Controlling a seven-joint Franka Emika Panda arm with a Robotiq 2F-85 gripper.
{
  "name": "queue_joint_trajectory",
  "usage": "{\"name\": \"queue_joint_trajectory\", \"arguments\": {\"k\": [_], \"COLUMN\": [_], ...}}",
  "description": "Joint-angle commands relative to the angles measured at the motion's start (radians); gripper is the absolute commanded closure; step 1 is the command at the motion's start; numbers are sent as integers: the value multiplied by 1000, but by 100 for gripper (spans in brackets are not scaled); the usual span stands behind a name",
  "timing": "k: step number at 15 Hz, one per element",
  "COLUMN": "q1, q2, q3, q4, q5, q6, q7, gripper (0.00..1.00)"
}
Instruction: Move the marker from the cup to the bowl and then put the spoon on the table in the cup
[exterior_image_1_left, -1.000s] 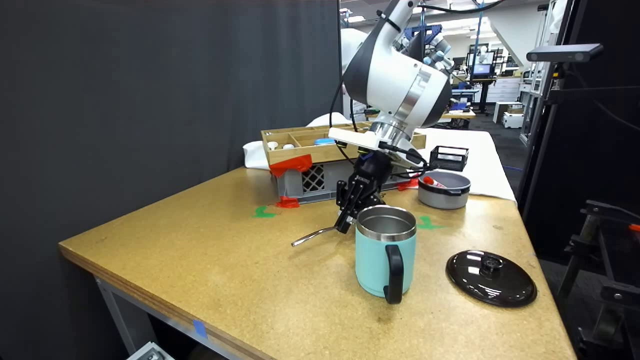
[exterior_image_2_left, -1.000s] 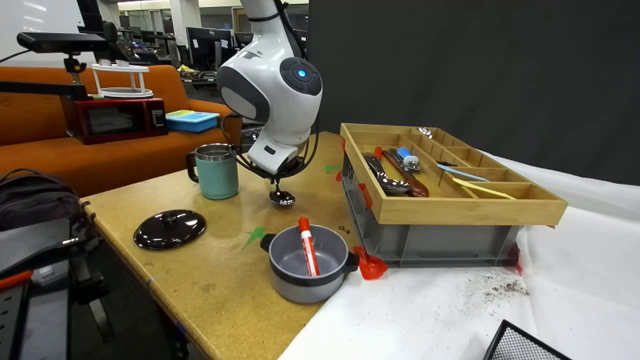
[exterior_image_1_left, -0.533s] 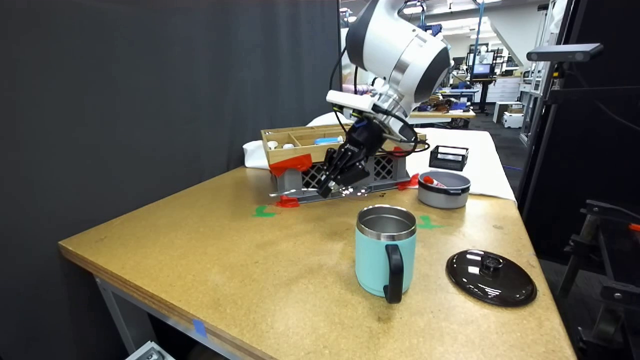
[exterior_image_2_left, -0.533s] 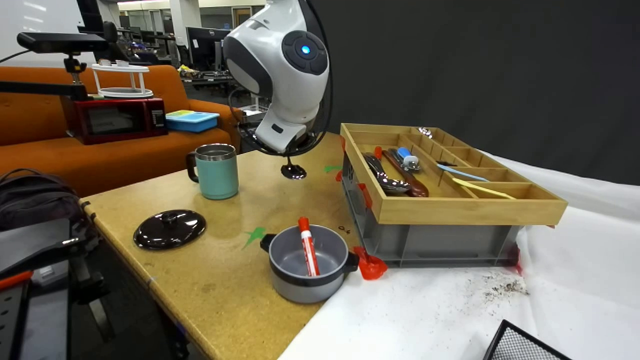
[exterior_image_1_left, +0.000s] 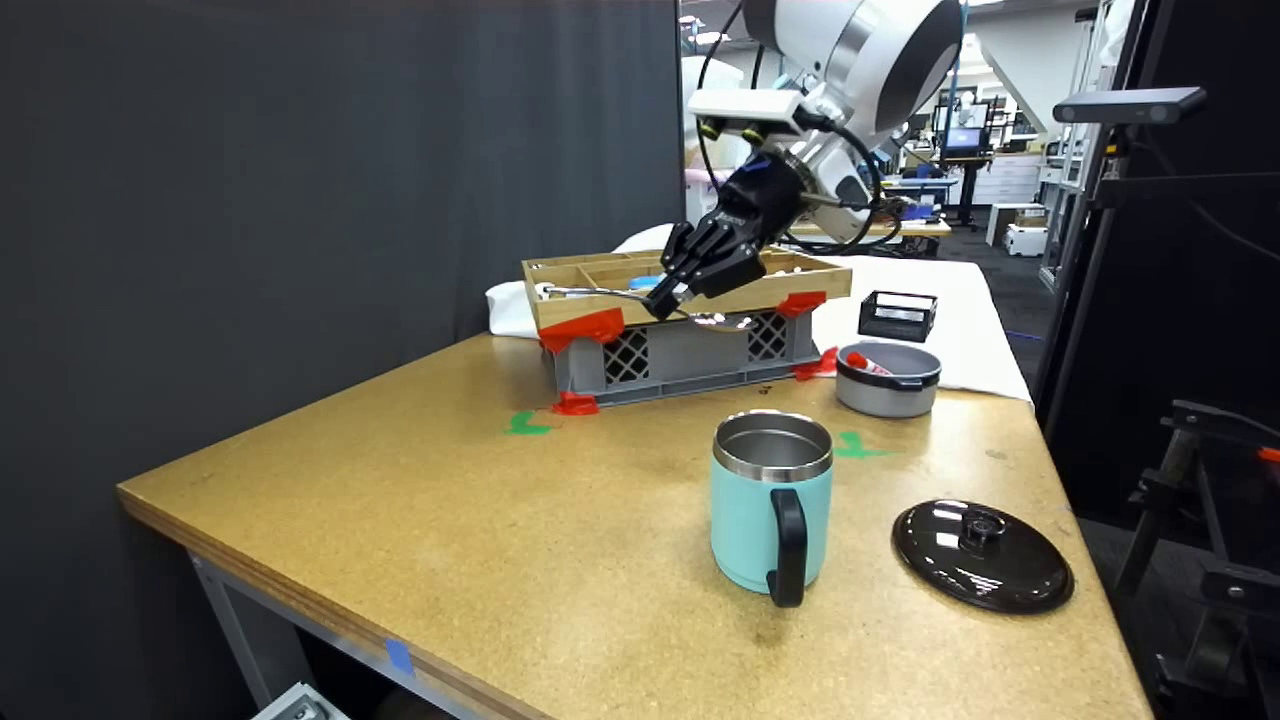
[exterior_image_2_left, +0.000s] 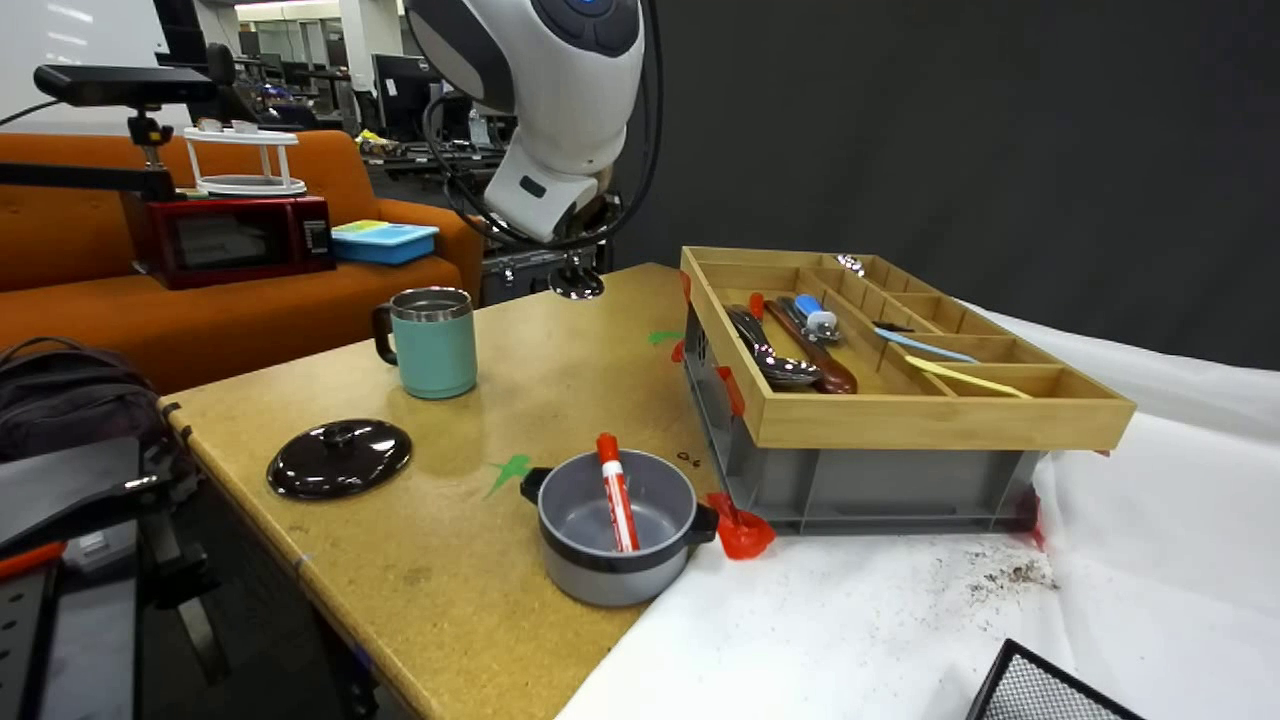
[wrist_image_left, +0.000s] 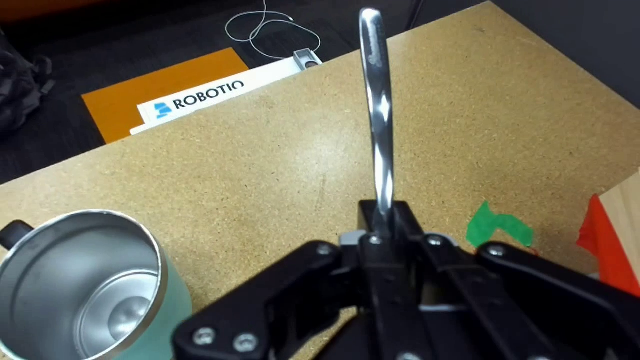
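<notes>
My gripper (exterior_image_1_left: 660, 303) is shut on the slim silver spoon (exterior_image_1_left: 600, 292), raised well above the table (exterior_image_1_left: 450, 530). In the wrist view the spoon's handle (wrist_image_left: 380, 110) juts forward from between the fingertips. Its shiny round end (exterior_image_2_left: 577, 281) sticks out on the opposite side, nearly level with the handle. The teal cup (exterior_image_1_left: 765, 530) stands upright on the table. Its metal inside (wrist_image_left: 45, 280) looks bare, at the lower left of the wrist view, beside the gripper. A red and white marker (exterior_image_2_left: 618, 500) leans inside the grey bowl (exterior_image_2_left: 600, 580).
A black lid (exterior_image_1_left: 985, 555) lies near the cup. A wooden cutlery tray (exterior_image_2_left: 930, 428) sits on a grey crate (exterior_image_2_left: 900, 490) beside the bowl. A black mesh basket (exterior_image_1_left: 897, 318) stands on white cloth behind the bowl.
From low over the table near the cup, the gripper has risen with the spoon to about tray height in an exterior view. Cup, bowl and marker have stayed where they were.
</notes>
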Motion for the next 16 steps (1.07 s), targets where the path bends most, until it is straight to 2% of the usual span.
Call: {"name": "queue_joint_trajectory", "arguments": {"k": [1, 2, 3, 11, 12, 16], "q1": [-21, -21, -3, -6, -6, -29], "q2": [-90, -105, -59, -86, -86, -128], "q3": [-13, -19, -21, -26, -26, -28], "q4": [-89, -108, -62, -93, -93, -117], "q5": [22, 17, -1, -1, -1, 5], "q6": [-83, -90, -49, -68, -68, -164], "q7": [-59, -83, -30, -54, -54, -38], "gripper": [98, 98, 91, 91, 98, 98]}}
